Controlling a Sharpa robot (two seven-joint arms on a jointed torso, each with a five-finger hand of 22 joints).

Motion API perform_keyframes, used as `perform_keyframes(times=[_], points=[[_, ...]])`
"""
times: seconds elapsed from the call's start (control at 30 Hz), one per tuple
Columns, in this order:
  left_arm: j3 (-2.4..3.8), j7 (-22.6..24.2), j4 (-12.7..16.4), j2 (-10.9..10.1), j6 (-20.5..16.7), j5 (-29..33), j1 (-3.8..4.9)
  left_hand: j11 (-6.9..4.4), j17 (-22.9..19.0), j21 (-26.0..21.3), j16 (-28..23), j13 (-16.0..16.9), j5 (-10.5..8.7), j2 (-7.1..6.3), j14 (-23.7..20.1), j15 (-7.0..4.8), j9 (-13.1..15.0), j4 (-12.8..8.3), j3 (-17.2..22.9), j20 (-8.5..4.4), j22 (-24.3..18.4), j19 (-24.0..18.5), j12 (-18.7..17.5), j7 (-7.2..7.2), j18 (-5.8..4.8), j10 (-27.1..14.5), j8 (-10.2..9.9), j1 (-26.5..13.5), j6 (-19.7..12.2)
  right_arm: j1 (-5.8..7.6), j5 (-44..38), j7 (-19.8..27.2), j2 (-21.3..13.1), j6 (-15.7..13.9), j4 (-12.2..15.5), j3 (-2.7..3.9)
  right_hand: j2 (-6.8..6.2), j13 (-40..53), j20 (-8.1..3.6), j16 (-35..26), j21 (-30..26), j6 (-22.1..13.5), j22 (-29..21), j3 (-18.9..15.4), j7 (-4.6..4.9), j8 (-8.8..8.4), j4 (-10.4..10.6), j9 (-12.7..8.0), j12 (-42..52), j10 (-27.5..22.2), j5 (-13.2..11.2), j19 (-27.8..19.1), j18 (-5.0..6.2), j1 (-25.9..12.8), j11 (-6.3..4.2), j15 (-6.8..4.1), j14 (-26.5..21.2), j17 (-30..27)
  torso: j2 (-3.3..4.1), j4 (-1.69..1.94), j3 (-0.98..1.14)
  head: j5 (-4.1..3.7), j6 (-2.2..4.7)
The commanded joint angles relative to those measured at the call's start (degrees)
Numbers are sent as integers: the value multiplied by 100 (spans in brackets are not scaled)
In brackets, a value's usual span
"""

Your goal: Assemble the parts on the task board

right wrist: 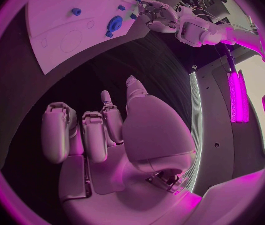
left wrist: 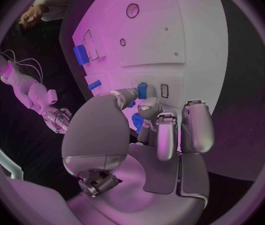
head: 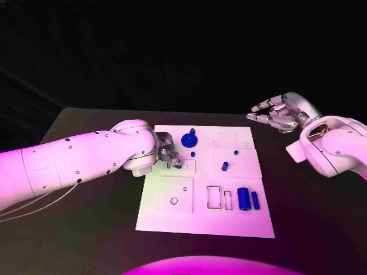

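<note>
The left robot hand (head: 168, 154) is down on the upper left part of the white rectangular task board (head: 179, 220), which lies in the middle of the black bench (head: 84, 229). In the left wrist view its fingertips (left wrist: 146, 106) are gathered around a small blue block-shaped part (left wrist: 142, 90), apparently pinched between thumb and finger just beside a narrow rectangular slot (left wrist: 164, 90); a second blue piece shows lower among the fingers, though I cannot tell whether it is held. The right robot hand (head: 276, 113) hovers over the bench at the upper right of the head view, off the board, fingers loosely curled and holding nothing. The main risk, as I judge it, is a skewed entry: if the small part is tilted in that light pinch, it could jam on the slot's edge or slip out and skid across the board. A hard downward push could also shift the unclamped board, since the right hand is not bracing it. The left hand's other fingers hang close to the blue gear-like disc (head: 190, 138) and the small blue pegs (head: 225, 166) in the upper middle of the head view, so a sweep could knock them. The two blue cylinders (head: 243, 199) at lower right lie close together.
</note>
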Motion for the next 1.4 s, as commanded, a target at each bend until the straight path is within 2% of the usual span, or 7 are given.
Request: perform_keyframes(times=[0.03,0.5,0.77,0.87,1.0,1.17,1.4], points=[[-11,-101,-2,42,279,17,-12,-14,1493,28,28,7,18,7,599,-36,45,-890,844,6,6,30,10,-120,-91,57,27,-68,102,-4,-58,39,-10,43,12,0,23,269,-19,-29,-28,8,361,-35,-32,28,-10,-10,-11,9,17,-38,89,-27,-29,-33,441,834,-5,-3,-1,1,-13],[-12,-156,-123,222,381,-82,-11,-59,1509,34,37,-124,10,125,604,-71,91,-799,748,-10,17,33,-48,-180,-91,105,108,-280,148,-3,-59,46,-33,-11,29,0,23,255,-19,-31,-45,7,347,-46,-33,31,-4,-11,-23,-4,24,-47,93,-32,-29,-33,440,830,-5,-1,0,-14,-23],[-13,-179,-186,277,407,-99,-10,-86,1509,40,37,-153,1,194,604,-93,105,-679,601,-25,34,39,-34,-216,-94,136,145,-479,174,-3,-59,47,-31,-5,27,0,23,249,-20,-31,-53,7,340,-55,-33,33,0,-12,-28,-10,29,-52,95,-37,-29,-34,440,829,-5,3,-1,-16,-29],[-13,-187,-198,282,417,-103,-10,-102,1509,43,37,-159,-11,194,604,-107,102,-571,388,-34,43,42,-13,-238,-95,149,159,-636,206,-3,-59,48,-31,-4,24,0,22,248,-20,-34,-57,6,338,-68,-33,36,8,-13,-30,-12,33,-53,96,-44,-30,-34,439,825,-3,1,-3,-16,-31],[-13,-195,-202,263,401,-114,-10,-103,1509,48,37,-156,-34,149,604,-108,87,-323,33,-38,57,49,18,-242,-99,162,166,-939,270,-3,-59,52,-32,-7,22,0,22,247,-20,-34,-59,5,337,-71,-33,36,10,-13,-31,-13,34,-54,96,-46,-30,-34,439,825,-7,1,-3,-23,-34],[0,-199,-186,209,359,-152,-11,-110,1509,58,37,-139,-42,81,604,-116,52,15,-598,-41,84,63,74,-250,-104,175,153,-1283,342,-3,-59,58,-36,-13,20,0,21,243,-21,-34,-64,3,333,-81,-33,38,16,-14,-34,-17,35,-56,97,-53,-30,-34,439,825,-5,8,-5,-29,-27],[23,-192,-110,104,252,-174,-11,-118,1509,57,37,-147,-21,146,604,-129,-3,250,-1251,-53,94,69,119,-261,-104,163,107,-1260,369,-3,-59,67,-39,-22,16,0,20,239,-21,-35,-69,0,330,-95,-32,40,23,-16,-37,-21,37,-58,98,-60,-30,-34,439,824,-5,2,-5,-25,-22]])
